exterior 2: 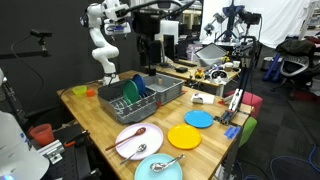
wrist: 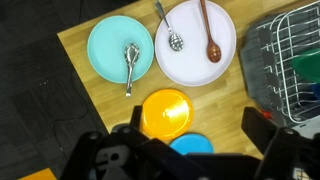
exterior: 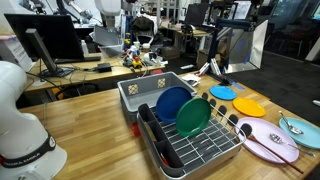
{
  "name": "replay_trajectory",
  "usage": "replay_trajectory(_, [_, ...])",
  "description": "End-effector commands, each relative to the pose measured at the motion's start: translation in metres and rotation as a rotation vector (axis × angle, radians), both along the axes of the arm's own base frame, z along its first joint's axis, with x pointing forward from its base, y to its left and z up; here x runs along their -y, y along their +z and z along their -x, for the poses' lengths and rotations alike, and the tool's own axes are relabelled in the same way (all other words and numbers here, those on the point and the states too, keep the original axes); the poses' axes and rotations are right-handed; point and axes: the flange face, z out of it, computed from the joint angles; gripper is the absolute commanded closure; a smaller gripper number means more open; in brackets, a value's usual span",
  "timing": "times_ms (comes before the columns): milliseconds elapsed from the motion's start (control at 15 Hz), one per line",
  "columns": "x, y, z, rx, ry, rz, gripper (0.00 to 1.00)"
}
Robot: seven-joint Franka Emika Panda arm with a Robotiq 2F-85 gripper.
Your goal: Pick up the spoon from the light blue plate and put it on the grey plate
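The small silvery spoon [wrist: 130,62] lies on the light blue plate [wrist: 105,45] at the upper left of the wrist view. The lilac-grey plate [wrist: 190,62] sits right beside it and holds a slim silvery utensil [wrist: 170,30] and a longer dark purple-brown utensil [wrist: 208,35]. My gripper [wrist: 197,128] is open and empty, high above the table near the orange-yellow plate. Both exterior views show the spoon [exterior: 300,127] [exterior 2: 166,162] on the light blue plate [exterior: 308,138] [exterior 2: 150,170] next to the grey plate [exterior: 262,148] [exterior 2: 145,148].
An orange-yellow plate [wrist: 167,112] and a small bright blue plate [wrist: 190,148] lie under the gripper. A wire dish rack [wrist: 290,60] holds a dark blue plate [exterior: 170,103] and a green plate [exterior: 192,117]. A grey bin [exterior: 150,90] stands behind the rack. The table edge [wrist: 75,60] runs close to the light blue plate.
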Motion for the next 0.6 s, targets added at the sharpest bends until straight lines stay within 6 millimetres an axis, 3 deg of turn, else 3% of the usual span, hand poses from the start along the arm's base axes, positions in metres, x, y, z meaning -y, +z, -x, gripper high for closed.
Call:
replay_trajectory(0, [-0.005, -0.04, 0.003, -0.08, 0.042, -0.002, 0.0])
replay_trajectory(267, [-0.012, -0.079, 0.011, -0.189, 0.097, 0.063, 0.0])
replay_trajectory(533, [-0.014, -0.08, 0.01, -0.196, 0.088, 0.043, 0.0])
